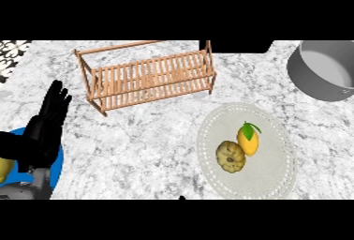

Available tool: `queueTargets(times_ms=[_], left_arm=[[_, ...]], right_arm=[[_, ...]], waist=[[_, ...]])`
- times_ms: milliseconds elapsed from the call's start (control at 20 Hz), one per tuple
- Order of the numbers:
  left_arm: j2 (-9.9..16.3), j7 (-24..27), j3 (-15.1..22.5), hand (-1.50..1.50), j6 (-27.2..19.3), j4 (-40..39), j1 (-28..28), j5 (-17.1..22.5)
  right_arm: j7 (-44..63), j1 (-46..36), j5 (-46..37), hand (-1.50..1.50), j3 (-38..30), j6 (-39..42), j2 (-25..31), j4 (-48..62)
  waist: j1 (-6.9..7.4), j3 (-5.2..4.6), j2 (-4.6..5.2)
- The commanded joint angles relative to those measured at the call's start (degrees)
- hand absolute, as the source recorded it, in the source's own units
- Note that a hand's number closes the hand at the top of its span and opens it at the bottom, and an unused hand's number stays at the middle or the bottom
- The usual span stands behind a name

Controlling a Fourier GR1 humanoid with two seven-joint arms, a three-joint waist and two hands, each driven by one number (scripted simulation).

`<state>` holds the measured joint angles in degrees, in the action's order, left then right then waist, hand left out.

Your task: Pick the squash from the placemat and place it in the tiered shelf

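Note:
A ribbed, olive-brown squash point(230, 156) lies on the pale oval placemat point(269, 180) at the right of the counter. Touching its right side is a yellow lemon point(248, 139) with a green leaf. The wooden tiered shelf point(146, 76) stands at the back centre, its slatted levels bare. My left hand point(43, 125) rests at the left edge, fingers straight and pointing up, far from the squash. Of the right hand only a dark fingertip shows, at the bottom edge near the middle.
A grey pot point(325, 70) sits at the back right corner. Under my left hand lies a blue plate point(56, 161), and a yellow-green object point(4, 171) is cut off by the left edge. Marble counter spreads between the shelf and the placemat.

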<state>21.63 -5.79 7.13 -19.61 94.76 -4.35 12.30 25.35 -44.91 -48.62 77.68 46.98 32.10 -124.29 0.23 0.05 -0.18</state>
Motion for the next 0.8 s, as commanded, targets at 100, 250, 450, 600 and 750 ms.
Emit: queueTargets(times_ms=[100, 250, 450, 600, 750], left_arm=[[-1.2, 1.5, -0.2, 0.0, 0.2, -0.4, 0.8, -1.1], [-0.7, -0.2, -1.0, 0.0, 0.9, -0.4, -0.6, -0.8], [-3.5, 0.3, 0.1, 0.0, 0.7, -1.1, -1.0, -2.0], [-0.4, -2.0, -2.7, 0.0, 2.5, 2.7, 1.2, -1.3], [-3.2, -3.9, -0.1, 0.0, -0.2, 3.8, -0.2, -4.4]], right_arm=[[2.1, -1.5, -13.1, -1.5, 6.2, -1.8, -2.1, 7.0], [1.1, -2.0, -18.2, -1.5, 7.7, -6.1, 1.7, 10.4], [-2.9, 1.6, -20.0, -1.5, 4.2, -10.7, 2.1, 13.5], [-6.5, 2.1, -21.8, -1.5, 1.7, -12.5, 2.2, 15.5], [-10.4, 3.8, -23.7, -1.5, 0.0, -16.3, 7.0, 15.6]], waist=[[0.21, -0.04, 0.17], [0.25, -0.01, 0.29], [0.06, -0.03, 0.28], [0.33, -0.03, 0.17], [0.07, -0.02, 0.14]])
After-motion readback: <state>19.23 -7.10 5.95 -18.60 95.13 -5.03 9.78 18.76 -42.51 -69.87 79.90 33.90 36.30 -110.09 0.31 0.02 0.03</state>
